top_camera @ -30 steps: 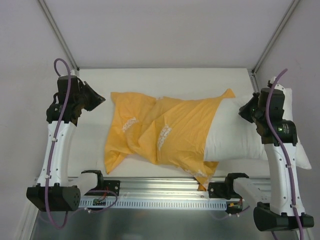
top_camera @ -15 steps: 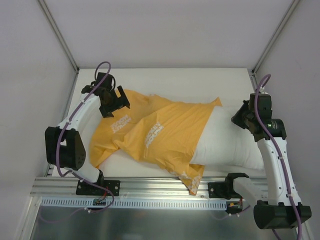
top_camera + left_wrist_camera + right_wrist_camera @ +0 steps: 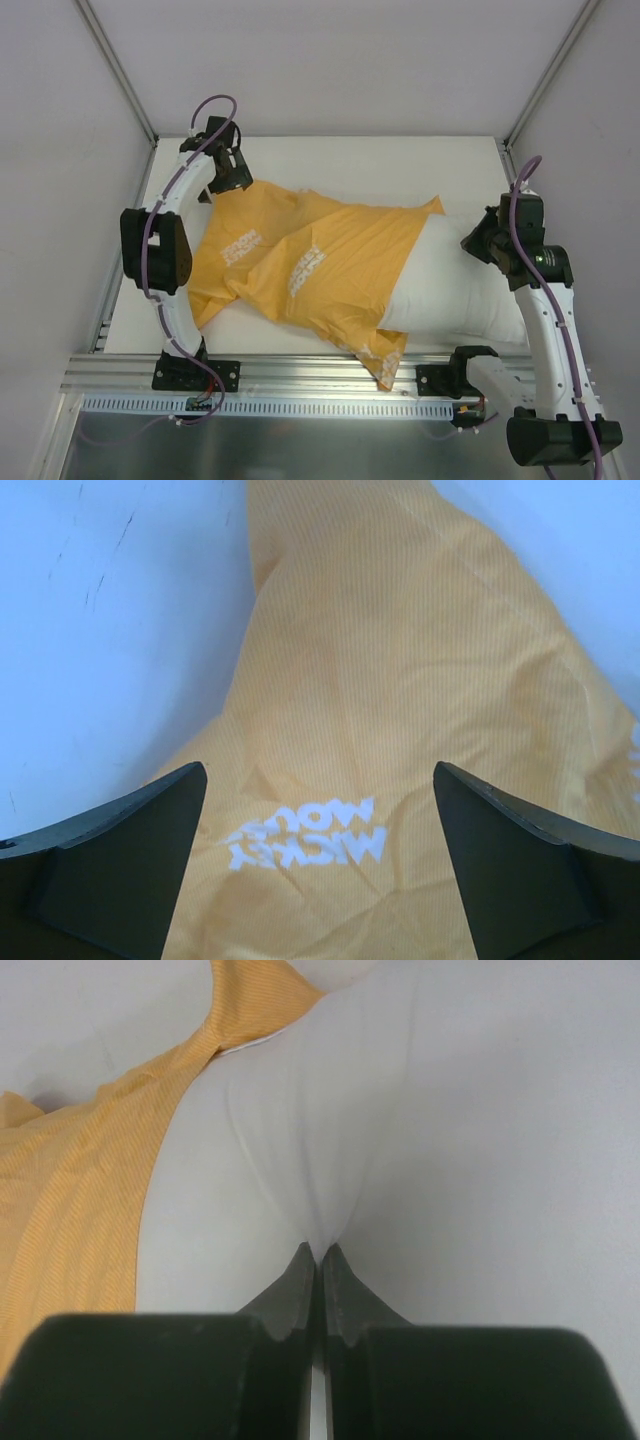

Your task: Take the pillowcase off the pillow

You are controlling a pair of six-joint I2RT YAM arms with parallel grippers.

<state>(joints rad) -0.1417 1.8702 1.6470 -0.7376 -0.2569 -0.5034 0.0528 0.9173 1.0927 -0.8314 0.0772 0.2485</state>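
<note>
The orange pillowcase (image 3: pixel 310 265), with small white logos, lies crumpled over the left half of the white pillow (image 3: pixel 455 285), whose right half is bare. My left gripper (image 3: pixel 232 180) hovers open over the pillowcase's far-left corner. In the left wrist view its jaws (image 3: pixel 318 780) stand wide apart above the orange pillowcase (image 3: pixel 400 660) and a white logo (image 3: pixel 305 845), holding nothing. My right gripper (image 3: pixel 478 238) is at the pillow's bare right end. The right wrist view shows this gripper (image 3: pixel 318 1252) shut, pinching a fold of the white pillow (image 3: pixel 480 1140), with the pillowcase's hem (image 3: pixel 80 1210) to the left.
A white table (image 3: pixel 350 160) carries everything, boxed in by pale walls on three sides. An aluminium rail (image 3: pixel 330 385) with both arm bases runs along the near edge. A corner of the pillowcase (image 3: pixel 385 365) hangs over that rail.
My left arm came down over the pillowcase's far-left corner and its gripper opened. The pillowcase spread out flatter and leftward. The right gripper and pillow shifted slightly left.
</note>
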